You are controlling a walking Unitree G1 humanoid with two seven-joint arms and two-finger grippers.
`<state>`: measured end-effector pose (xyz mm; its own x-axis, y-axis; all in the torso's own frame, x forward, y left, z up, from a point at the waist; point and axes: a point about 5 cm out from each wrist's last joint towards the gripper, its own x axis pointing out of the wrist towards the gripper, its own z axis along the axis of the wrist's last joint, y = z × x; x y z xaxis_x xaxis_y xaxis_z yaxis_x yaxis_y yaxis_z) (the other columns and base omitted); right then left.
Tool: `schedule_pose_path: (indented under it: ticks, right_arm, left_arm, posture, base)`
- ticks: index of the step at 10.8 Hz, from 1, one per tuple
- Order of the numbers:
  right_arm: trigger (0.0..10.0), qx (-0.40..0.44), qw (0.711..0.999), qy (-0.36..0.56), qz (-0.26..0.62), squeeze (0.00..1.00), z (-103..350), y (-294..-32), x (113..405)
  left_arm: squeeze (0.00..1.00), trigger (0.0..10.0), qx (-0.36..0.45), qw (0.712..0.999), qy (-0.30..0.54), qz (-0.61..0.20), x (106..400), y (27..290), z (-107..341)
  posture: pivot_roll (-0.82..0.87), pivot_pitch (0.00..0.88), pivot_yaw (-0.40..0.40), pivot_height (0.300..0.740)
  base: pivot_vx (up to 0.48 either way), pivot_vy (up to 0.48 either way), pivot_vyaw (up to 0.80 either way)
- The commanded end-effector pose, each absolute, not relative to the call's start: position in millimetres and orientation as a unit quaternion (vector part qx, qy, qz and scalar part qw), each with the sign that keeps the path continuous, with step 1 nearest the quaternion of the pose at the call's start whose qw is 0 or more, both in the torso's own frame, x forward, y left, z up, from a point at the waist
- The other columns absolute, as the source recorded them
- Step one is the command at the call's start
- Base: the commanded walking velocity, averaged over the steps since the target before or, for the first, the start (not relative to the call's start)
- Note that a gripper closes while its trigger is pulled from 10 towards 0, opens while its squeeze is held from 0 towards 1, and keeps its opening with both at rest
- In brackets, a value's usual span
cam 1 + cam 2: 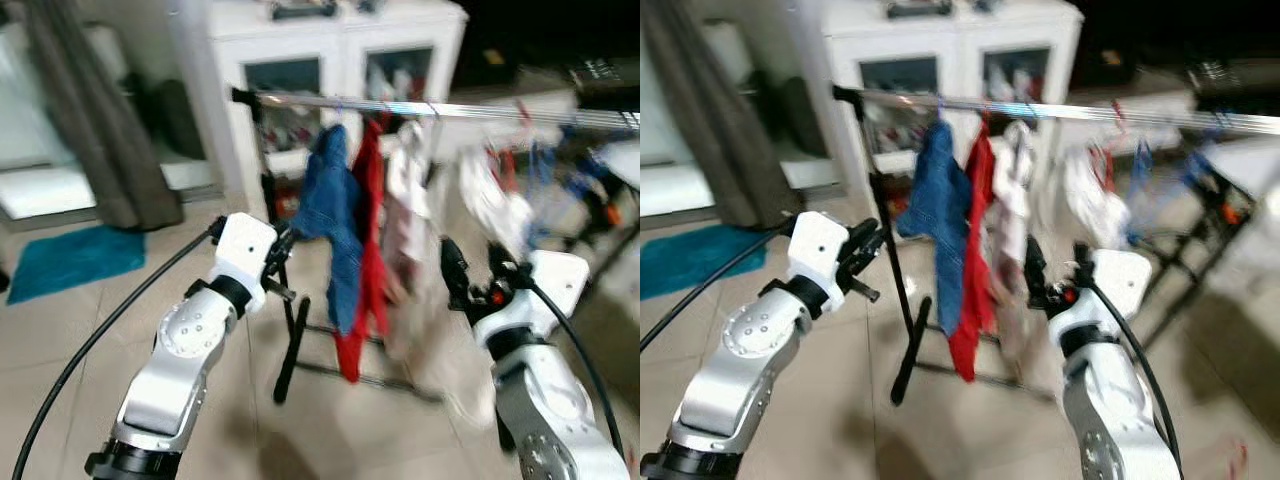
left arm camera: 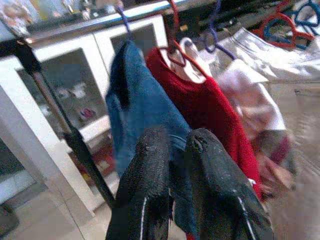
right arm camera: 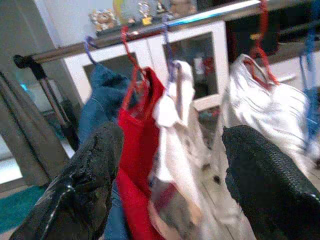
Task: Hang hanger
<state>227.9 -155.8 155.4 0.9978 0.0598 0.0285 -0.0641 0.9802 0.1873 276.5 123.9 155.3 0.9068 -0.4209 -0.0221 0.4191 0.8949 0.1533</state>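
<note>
Left pincer point(image 2: 172, 165) raised with black fingers pressed together on nothing, blue denim garment point(image 1: 330, 215) on purple hanger point(image 2: 123, 17), red top point(image 1: 368, 240) and white garments hung along silver metal clothes rail point(image 1: 420, 108), right pincer point(image 3: 170, 170) spread wide and empty.

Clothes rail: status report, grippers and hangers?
Left gripper shut, empty, near blue garment. Right gripper open, empty, facing rail. Garments hang on rail. Nothing blocking.
</note>
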Motion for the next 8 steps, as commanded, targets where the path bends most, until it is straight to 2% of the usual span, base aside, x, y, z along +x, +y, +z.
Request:
schedule_pose_path:
  ticks: [1, 2, 4, 8]
  right_arm:
    - [10.0, 0.079, 0.997, -0.012, 0.02, 0.0, 155, -161, 230]
    - [10.0, 0.046, 0.998, -0.009, 0.045, 0.0, 154, -159, 234]
    - [10.0, 0.023, 0.999, -0.001, 0.031, 0.0, 152, -167, 240]
    - [10.0, 0.054, 0.998, 0.002, 0.024, 0.0, 149, -173, 244]
  left_arm:
    - [0.0, 10.0, 0.049, 0.976, -0.003, -0.21, 276, 122, 156]
    - [1.0, 10.0, 0.018, 0.98, 0.021, -0.197, 274, 128, 148]
    - [1.0, 10.0, 0.028, 0.984, 0.026, -0.175, 270, 131, 146]
    - [1.0, 10.0, 0.037, 0.991, -0.019, -0.125, 273, 141, 157]
  posture:
    - [-0.01, 0.0, 0.058, 0.74]
    - [-0.01, 0.0, 0.044, 0.74]
    - [0.01, 0.0, 0.009, 0.74]
    - [0.02, 0.0, -0.005, 0.74]
  base:
    - [0.0, 0.0, -0.8]
    - [0.0, 0.0, 0.0]
    - [0.0, 0.0, 0.0]
    - [0.0, 0.0, 0.0]
